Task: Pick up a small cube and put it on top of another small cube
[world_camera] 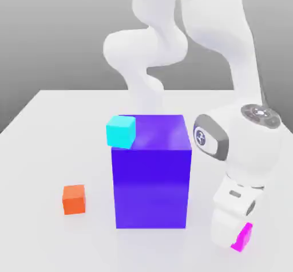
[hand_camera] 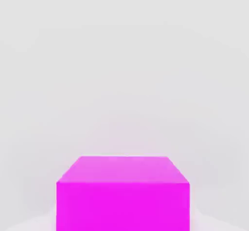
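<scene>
One pincer (world_camera: 237, 239) hangs low at the exterior view's right, pointing down at the white surface (world_camera: 46, 150). Its fingers stand narrow, and the small magenta cube (world_camera: 242, 237) sits right at them; the cube is partly hidden behind the white hand, so I cannot tell for sure if it is squeezed or only touched. In the hand view the magenta cube (hand_camera: 122, 193) shows a flat, matte top and front face with sharp straight edges, and pale pink light from it falls on the smooth surface around.

Above the pincer, the arm (world_camera: 240, 145) is glossy white, with rounded shells and a grey ring at the wrist joint. It bends down steeply from a high elbow, and the wrist is folded so that the hand is almost upright over the cube.

Just beside the arm, toward the exterior view's left, stands the large blue-purple block (world_camera: 151, 179), a tall box with clean edges and a slightly shiny front. A small cyan cube (world_camera: 121, 131) rests on its top corner at the far left side. Well apart, further to the left, a small orange cube (world_camera: 74, 200) lies on the surface.

Open room stays in front of the orange cube and along the left part of the surface; between the block and the hand the gap is tight.
</scene>
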You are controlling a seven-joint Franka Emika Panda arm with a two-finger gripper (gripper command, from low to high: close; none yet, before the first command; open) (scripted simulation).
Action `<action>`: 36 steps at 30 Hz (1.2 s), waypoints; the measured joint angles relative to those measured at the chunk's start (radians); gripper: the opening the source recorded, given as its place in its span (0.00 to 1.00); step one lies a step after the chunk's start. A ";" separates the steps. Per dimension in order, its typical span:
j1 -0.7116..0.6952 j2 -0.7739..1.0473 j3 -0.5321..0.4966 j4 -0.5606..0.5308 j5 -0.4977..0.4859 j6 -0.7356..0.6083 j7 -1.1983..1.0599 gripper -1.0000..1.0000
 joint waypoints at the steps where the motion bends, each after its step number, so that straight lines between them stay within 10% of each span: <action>1: -0.008 -0.030 0.011 -0.006 0.011 -0.024 -0.008 0.00; 27: 0.300 -0.511 0.257 -0.300 0.264 -0.197 0.905 0.00; 34: 0.285 -0.331 0.253 -0.307 0.070 -0.020 1.113 0.00; 35: 0.299 -0.297 0.230 -0.305 0.025 0.009 1.145 1.00; 36: 0.299 -0.297 0.230 -0.305 0.025 0.009 1.145 1.00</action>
